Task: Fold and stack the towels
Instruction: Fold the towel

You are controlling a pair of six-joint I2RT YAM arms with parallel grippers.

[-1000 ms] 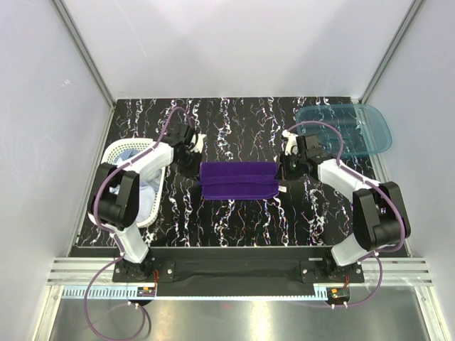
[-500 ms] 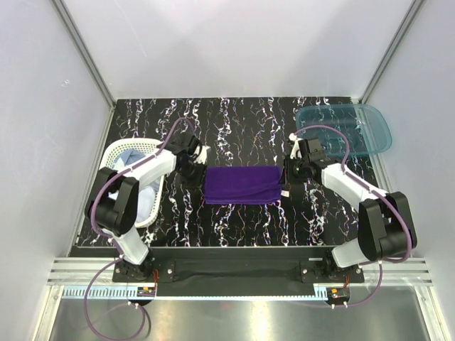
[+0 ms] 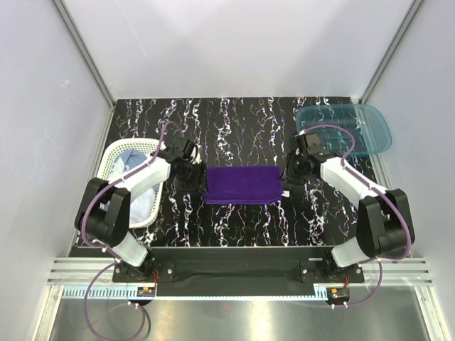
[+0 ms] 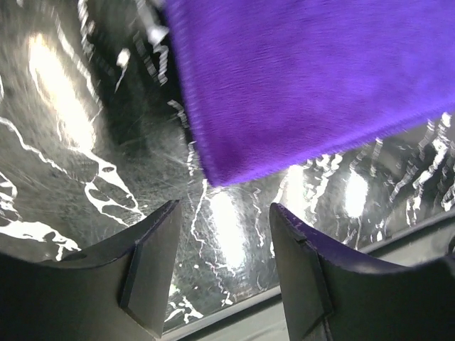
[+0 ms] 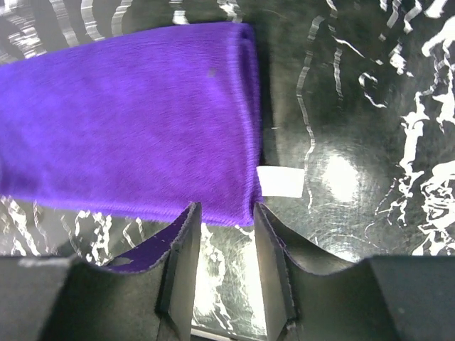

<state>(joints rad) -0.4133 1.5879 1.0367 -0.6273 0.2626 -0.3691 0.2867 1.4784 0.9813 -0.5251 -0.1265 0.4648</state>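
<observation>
A deep purple towel lies folded flat in the middle of the table. It fills the upper part of the left wrist view and of the right wrist view, where a white label sticks out at its corner. My left gripper is at the towel's left edge, open, with only table between its fingers. At the right edge, my right gripper is open too, the towel's near corner just beyond its tips. Pale blue towel cloth lies in the basket.
A white perforated basket stands at the left, partly under my left arm. A translucent teal bin sits at the back right corner. White walls enclose the black marbled table.
Both grippers were shut on the purple towel's ends; they have opened and let it go. The towel now lies flatter on the table.
</observation>
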